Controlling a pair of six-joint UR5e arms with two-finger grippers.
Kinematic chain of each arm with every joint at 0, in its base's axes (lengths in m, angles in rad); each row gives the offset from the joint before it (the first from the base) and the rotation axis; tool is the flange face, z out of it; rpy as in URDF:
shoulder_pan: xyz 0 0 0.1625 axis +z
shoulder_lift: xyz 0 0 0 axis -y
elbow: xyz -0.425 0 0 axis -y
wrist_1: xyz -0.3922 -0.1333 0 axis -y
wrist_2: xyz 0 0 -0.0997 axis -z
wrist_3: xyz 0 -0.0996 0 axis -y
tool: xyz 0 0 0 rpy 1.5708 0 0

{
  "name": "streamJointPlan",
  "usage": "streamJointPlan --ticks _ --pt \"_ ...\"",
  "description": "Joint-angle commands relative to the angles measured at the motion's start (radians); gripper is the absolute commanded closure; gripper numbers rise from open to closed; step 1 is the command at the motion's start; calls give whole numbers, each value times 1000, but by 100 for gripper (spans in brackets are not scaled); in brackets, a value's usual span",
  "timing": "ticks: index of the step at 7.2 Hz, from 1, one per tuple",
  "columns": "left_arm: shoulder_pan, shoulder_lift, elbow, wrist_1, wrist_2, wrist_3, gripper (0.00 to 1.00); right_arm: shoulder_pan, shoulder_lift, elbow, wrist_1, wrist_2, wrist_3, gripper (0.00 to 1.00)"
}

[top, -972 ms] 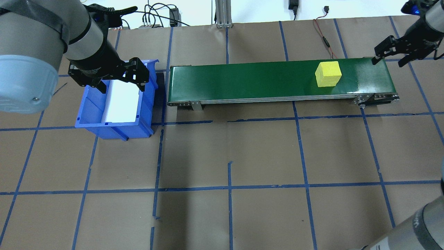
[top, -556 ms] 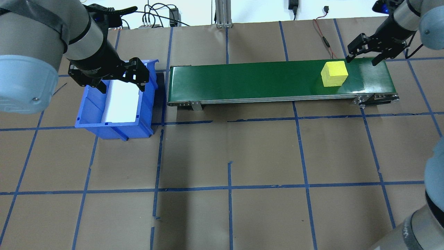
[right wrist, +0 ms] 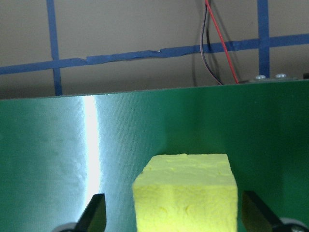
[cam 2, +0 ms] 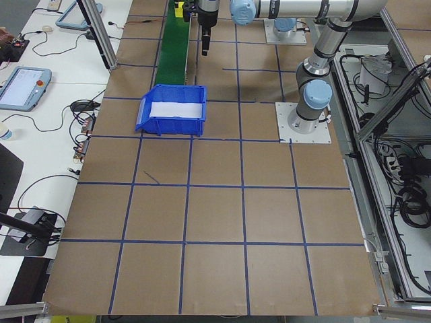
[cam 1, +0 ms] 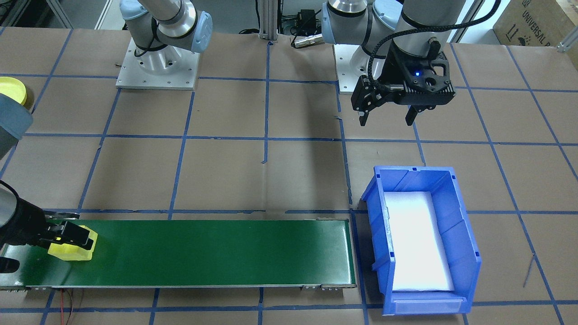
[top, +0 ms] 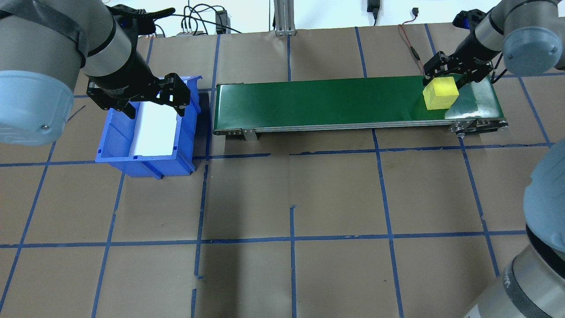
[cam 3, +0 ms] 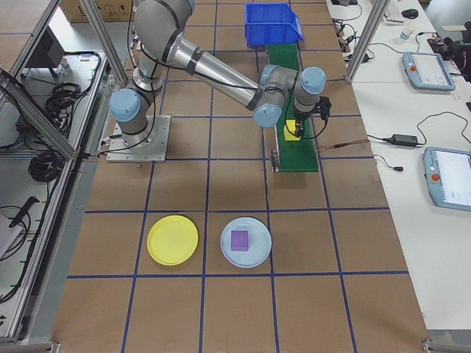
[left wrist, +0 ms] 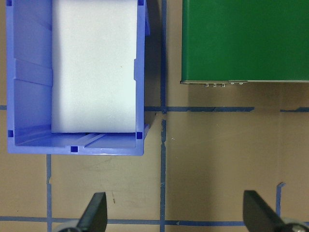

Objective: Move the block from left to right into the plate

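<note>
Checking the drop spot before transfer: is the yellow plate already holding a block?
No, the yellow plate is bare in the right-side view; the purple block sits on the neighbouring pale plate.

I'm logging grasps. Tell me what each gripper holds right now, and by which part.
Nothing is held yet. The right gripper is open, its fingers either side of the yellow block on the green belt without touching it. The left gripper hangs open and empty.
</note>
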Motion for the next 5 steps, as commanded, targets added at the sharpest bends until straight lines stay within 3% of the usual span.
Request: streamJointPlan --ticks 1,3,5 --pt "0 0 0 0 0 0 0 -1 24 21 -7 -43 -1 10" --pt "-2 0 0 0 2 0 0 -1 19 20 -1 -130 -4 66" --pt "-6 2 0 0 2 0 0 -6 5 -4 2 -170 -6 70"
